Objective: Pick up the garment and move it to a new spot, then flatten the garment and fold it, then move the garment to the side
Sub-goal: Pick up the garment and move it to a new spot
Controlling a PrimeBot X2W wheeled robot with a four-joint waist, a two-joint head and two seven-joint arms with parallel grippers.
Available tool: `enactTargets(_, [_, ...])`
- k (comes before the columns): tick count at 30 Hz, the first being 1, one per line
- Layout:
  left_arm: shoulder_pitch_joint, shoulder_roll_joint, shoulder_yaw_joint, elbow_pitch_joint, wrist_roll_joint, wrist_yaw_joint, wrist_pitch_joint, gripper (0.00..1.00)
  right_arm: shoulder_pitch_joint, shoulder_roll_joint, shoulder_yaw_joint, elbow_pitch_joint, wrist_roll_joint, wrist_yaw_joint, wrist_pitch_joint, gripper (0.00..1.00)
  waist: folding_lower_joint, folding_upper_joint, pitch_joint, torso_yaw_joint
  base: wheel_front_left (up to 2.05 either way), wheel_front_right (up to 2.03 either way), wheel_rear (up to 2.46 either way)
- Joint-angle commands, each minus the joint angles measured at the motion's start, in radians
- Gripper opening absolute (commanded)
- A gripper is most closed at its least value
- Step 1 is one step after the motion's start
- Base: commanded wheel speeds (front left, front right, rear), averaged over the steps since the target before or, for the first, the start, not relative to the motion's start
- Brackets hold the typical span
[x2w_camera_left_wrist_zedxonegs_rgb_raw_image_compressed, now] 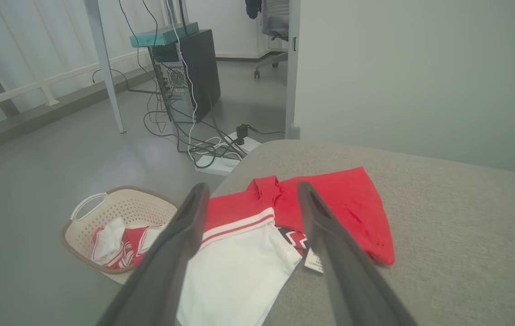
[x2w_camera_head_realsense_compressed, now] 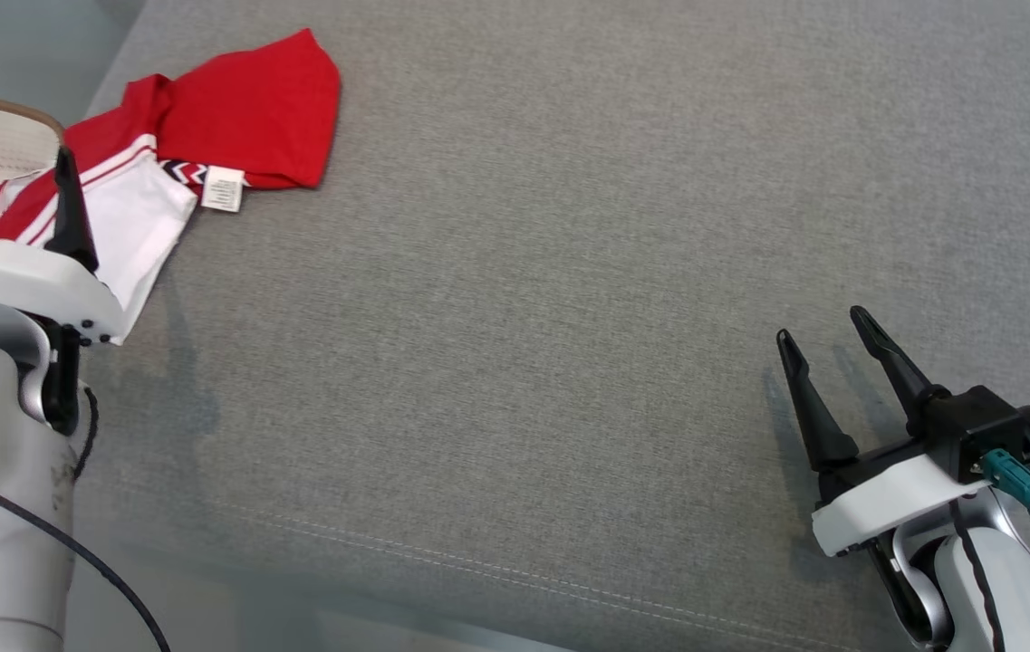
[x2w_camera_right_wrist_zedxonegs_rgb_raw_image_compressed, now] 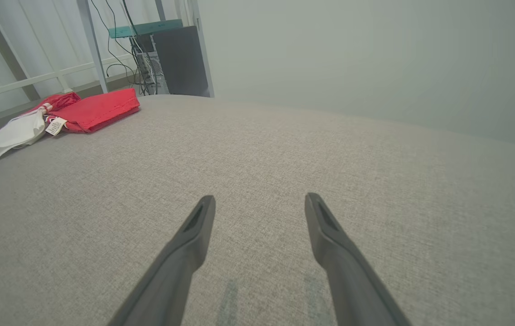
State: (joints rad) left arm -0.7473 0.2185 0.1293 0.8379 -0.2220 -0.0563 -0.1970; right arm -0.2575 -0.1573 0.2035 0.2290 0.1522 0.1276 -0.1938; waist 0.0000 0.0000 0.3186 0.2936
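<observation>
Past the grey cushion (x2w_camera_head_realsense_compressed: 569,317) edge, a basket (x2w_camera_left_wrist_zedxonegs_rgb_raw_image_compressed: 126,213) stands beside the garment (x2w_camera_head_realsense_compressed: 252,109); left hand (x2w_camera_head_realsense_compressed: 24,163) and right hand (x2w_camera_head_realsense_compressed: 821,324) spread, empty.

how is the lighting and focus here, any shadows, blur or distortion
Head view: soft even light, no glare, only faint shadows beside the right tool on the grey surface. Left wrist view: the left tool looks blurred up close, the garment is sharp. Right wrist view: the wide angle bends the surface's far edge into a curve.

A grey cushion (x2w_camera_head_realsense_compressed: 569,317) carries a crumpled red-and-white garment (x2w_camera_head_realsense_compressed: 234,127).
</observation>
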Motion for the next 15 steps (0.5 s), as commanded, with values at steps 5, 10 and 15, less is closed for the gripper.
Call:
enactTargets(5, [-0.155, 0.128, 0.019, 0.112, 0.012, 0.016, 0.023, 1.0, -0.027, -0.009, 0.027, -0.051, 0.013, 0.003, 0.01, 1.0, 0.0, 0.0, 0.092, -0.111, 0.0, 0.0, 0.0])
enactTargets(10, [-0.207, 0.172, 0.021, 0.217, 0.022, 0.063, 0.037, 1.0, -0.037, -0.012, 0.029, -0.055, 0.021, 0.003, 0.006, 1.0, 0.0, 0.0, 0.124, -0.166, 0.0, 0.0, 0.0])
enactTargets(15, [-0.226, 0.197, 0.026, 0.285, 0.022, 0.113, 0.032, 1.0, -0.046, -0.016, 0.033, -0.058, 0.027, 0.003, 0.005, 1.0, 0.0, 0.0, 0.15, -0.202, 0.0, 0.0, 0.0])
